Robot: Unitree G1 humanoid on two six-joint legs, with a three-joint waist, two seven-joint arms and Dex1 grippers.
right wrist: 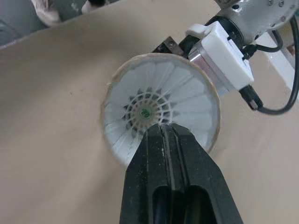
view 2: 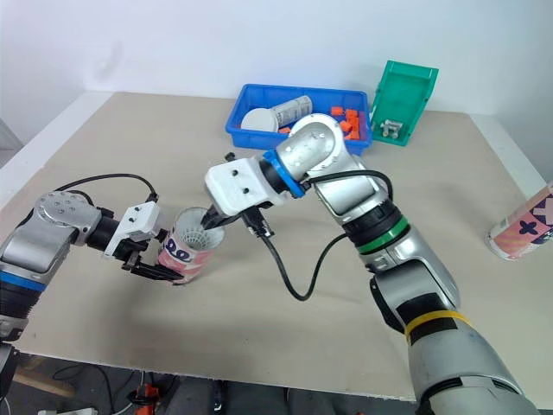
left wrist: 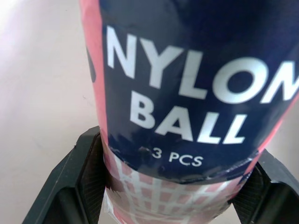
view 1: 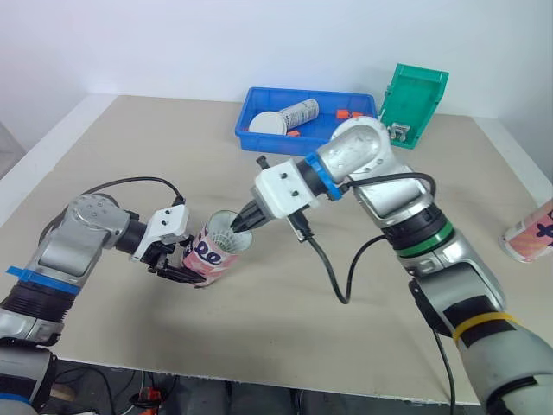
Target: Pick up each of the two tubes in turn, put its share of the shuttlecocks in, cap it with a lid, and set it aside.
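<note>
Our right gripper (right wrist: 161,133) has its fingers pressed together, the tips resting on the white skirt of a shuttlecock (right wrist: 149,109) that sits in the mouth of the tube (view 1: 216,251). Our left gripper (view 1: 173,264) clamps that tube near its base, tilted with its open end toward the right arm. We judge the step to be seating the shuttlecock. We should push gently along the tube's axis, clear of the rim, while the left grip holds firm against pivoting. The second tube (view 1: 529,232) stands well apart at the right edge of the table (view 1: 130,156). A white lid (view 1: 268,123) lies in the blue tray (view 1: 244,130).
</note>
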